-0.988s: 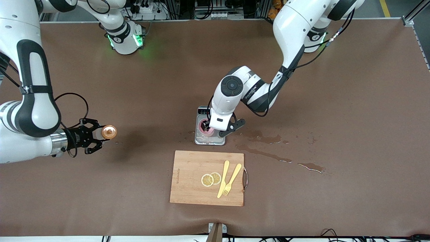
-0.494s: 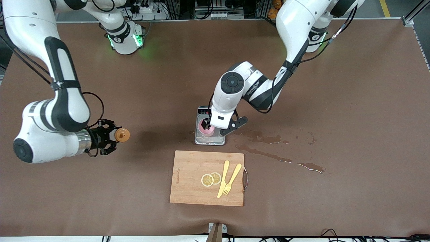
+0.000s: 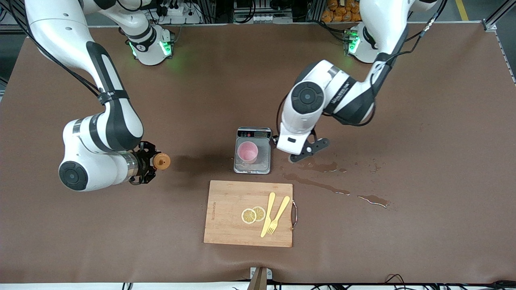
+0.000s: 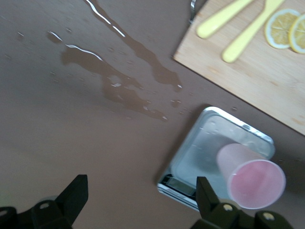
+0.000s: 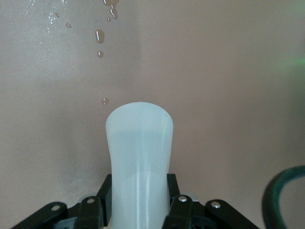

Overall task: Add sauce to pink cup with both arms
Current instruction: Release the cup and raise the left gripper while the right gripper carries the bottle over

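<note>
The pink cup (image 3: 247, 151) stands upright on a small silver scale (image 3: 263, 164) near the table's middle; it also shows in the left wrist view, pink cup (image 4: 255, 183) on scale (image 4: 205, 152). My left gripper (image 3: 302, 153) hangs open and empty over the table beside the scale, toward the left arm's end; left gripper (image 4: 141, 200) has nothing between its fingers. My right gripper (image 3: 147, 163) is shut on the sauce (image 3: 161, 161), whose orange cap shows toward the right arm's end. Its pale body, the sauce (image 5: 139, 152), fills the right gripper (image 5: 139, 202); the cap is hidden there.
A wooden cutting board (image 3: 229, 201) with two lemon slices (image 3: 253, 214), a yellow knife and a fork (image 3: 278, 215) lies nearer the front camera than the scale. Wet spill streaks (image 3: 316, 183) spread over the brown table from the scale toward the left arm's end.
My left gripper has drawn back from the pink cup toward the left arm's end, leaving the cup standing on the scale. My right arm has carried the sauce closer to the scale.
</note>
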### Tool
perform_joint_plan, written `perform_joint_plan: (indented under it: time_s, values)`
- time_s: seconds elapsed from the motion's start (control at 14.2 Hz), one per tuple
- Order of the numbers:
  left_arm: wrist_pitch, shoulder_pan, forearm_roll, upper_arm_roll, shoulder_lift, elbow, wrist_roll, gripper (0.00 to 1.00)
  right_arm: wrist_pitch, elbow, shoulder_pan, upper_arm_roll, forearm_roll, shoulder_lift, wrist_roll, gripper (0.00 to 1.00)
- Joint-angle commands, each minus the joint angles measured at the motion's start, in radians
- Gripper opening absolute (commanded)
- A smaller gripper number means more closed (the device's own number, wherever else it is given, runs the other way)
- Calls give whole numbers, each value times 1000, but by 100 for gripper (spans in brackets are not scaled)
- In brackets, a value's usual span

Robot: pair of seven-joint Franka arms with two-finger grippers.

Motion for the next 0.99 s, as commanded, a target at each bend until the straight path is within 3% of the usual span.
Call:
perform_joint_plan:
  time_s: [0.0,0.35,0.92]
  values:
    - [-75,69,-2,-13,-65,-29,108,100,-8,-2,38,-5,-64,-13,58,41]
    - [-158,152,-48,-11,-122,-41,261,100,-87,4,170,-5,-248,-13,153,33]
    - [-246,238,-82,-10,-197,-39,398,100,-272,35,355,-6,-403,-10,298,33]
